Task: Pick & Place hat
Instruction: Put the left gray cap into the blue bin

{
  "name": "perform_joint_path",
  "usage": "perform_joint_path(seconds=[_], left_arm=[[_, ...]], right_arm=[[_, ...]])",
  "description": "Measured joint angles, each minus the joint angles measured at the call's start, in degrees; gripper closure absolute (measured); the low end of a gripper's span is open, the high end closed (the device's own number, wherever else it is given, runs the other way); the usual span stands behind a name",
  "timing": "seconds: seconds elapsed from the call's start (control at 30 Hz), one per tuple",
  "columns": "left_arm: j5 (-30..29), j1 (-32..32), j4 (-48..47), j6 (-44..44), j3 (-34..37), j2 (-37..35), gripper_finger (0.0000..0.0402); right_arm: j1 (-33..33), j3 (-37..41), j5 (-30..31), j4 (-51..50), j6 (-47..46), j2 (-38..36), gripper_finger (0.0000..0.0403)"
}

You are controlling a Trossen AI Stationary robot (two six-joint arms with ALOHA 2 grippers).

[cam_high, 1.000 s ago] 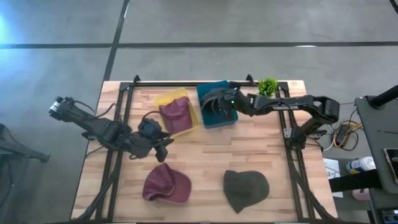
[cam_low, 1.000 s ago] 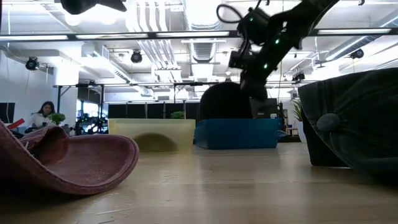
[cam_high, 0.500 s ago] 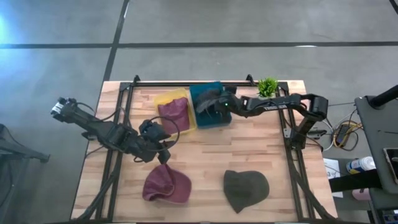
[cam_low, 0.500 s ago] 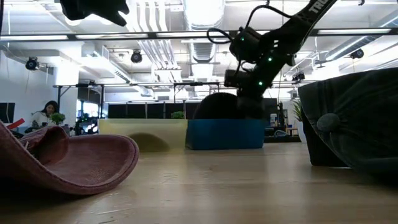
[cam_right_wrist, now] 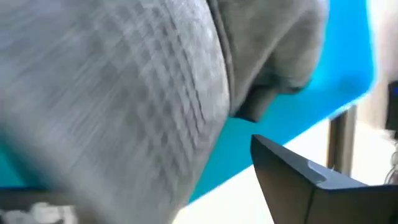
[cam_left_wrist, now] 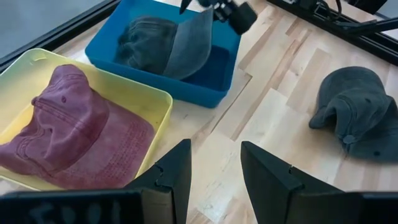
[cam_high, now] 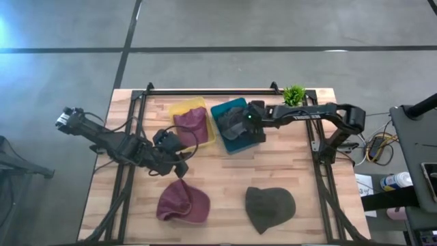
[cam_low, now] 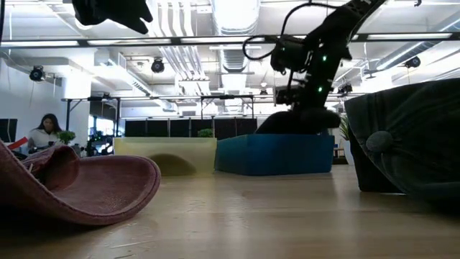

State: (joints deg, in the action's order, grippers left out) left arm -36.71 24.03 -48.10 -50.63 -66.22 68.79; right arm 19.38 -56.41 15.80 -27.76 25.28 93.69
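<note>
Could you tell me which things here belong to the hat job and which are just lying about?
Job: four hats, grey in the blue bin, maroon in the yellow bin, loose maroon hat, loose grey hat; both bins; right gripper; left gripper.
Lying about: small green plant.

The grey hat (cam_right_wrist: 112,93) fills the right wrist view, blurred, hiding one finger.

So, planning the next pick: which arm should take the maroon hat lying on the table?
Left. Its open end effector hovers just beside the maroon hat, while the right end effector is at the blue bin.
</note>
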Motion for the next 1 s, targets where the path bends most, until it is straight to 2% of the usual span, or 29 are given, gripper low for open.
perform_joint_path(seconds=[0.17,0.33,0.47,0.63,0.77,1.0], left_arm=[[-0.1,-0.8,0.0,1.0,0.0,0.0,0.0268],[-0.1,-1.1,0.0,1.0,0.0,0.0,0.0268],[-0.6,-1.1,0.0,1.0,0.0,0.0,0.0268],[-1.0,-1.6,0.1,1.0,0.0,0.0,0.0268],[-0.9,-2.2,0.3,1.0,0.0,0.0,0.0268],[-0.9,-2.3,0.9,0.9,0.0,0.0,0.0268]], right_arm=[[0.0,-0.5,0.0,-3.0,2.2,-4.3,0.0177],[0.0,-0.5,-1.6,-10.2,1.6,-9.7,0.0166],[0.0,-0.5,-4.3,-14.1,-1.7,-13.5,0.0163],[0.0,-0.6,-10.1,-10.5,-9.3,-16.1,0.0174],[0.0,-0.6,-11.5,-9.6,-13.6,-14.2,0.0185],[-0.5,-1.0,-13.4,-2.2,-15.6,-4.5,0.0188]])
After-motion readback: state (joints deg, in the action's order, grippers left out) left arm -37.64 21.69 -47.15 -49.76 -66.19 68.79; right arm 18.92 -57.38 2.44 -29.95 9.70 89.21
